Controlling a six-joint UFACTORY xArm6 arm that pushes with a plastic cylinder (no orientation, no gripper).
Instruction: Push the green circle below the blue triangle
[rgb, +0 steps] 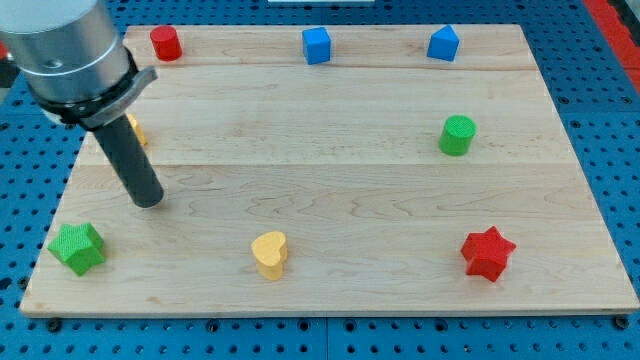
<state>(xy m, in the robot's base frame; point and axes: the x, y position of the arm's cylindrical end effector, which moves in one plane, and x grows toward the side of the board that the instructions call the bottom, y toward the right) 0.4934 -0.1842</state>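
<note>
On blue pegboard (600, 90), wooden board (330, 180), scattered blocks

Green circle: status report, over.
My tip at the view's left, far from the green circle. Circle already sits below the blue triangle, slightly right of it. No blocks between tip and circle.

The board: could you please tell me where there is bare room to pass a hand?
The middle is bare, bordered by my tip, the green circle, the yellow heart and the blue cube. Crowded: the view's left, where the arm hides a yellow block above the green star.
</note>
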